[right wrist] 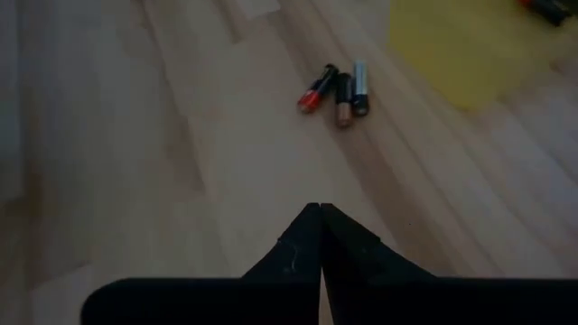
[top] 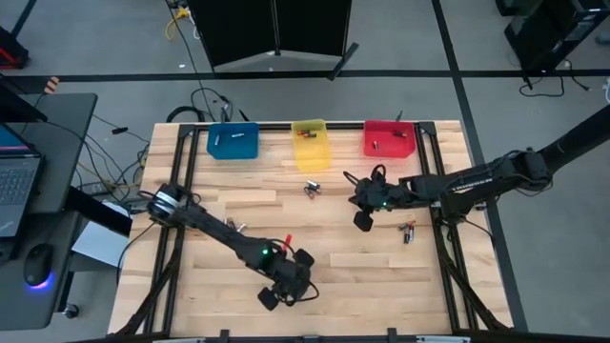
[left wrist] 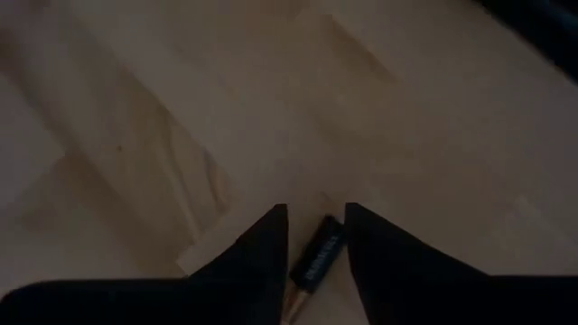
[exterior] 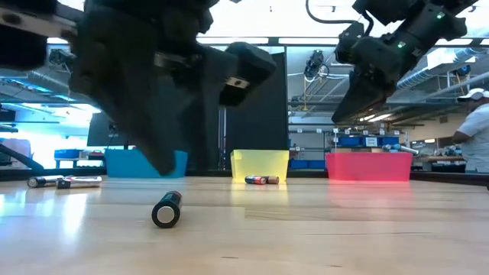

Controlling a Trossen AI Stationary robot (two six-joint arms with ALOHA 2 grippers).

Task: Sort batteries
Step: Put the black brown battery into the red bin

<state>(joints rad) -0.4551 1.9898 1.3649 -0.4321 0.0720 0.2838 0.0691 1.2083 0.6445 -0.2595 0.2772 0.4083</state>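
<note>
While unreadable, white lettering on dark battery (left wrist: pixel 318 258), left gripper (left wrist: pixel 316 236) astride

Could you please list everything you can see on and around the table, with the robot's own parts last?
Blue bin: one, table's far edge, left.
Yellow bin: one, far edge, middle.
Red bin: one, far edge, right.
Battery cluster: three, red, dark and silvery, before the yellow bin.
Black battery: one, lying between the left tool's fingers.
Batteries: a few, right of centre.
Laptop: one, side desk.
Person: one, background.
Left tool: open, near edge.
Right tool: shut, mid-table.
</note>
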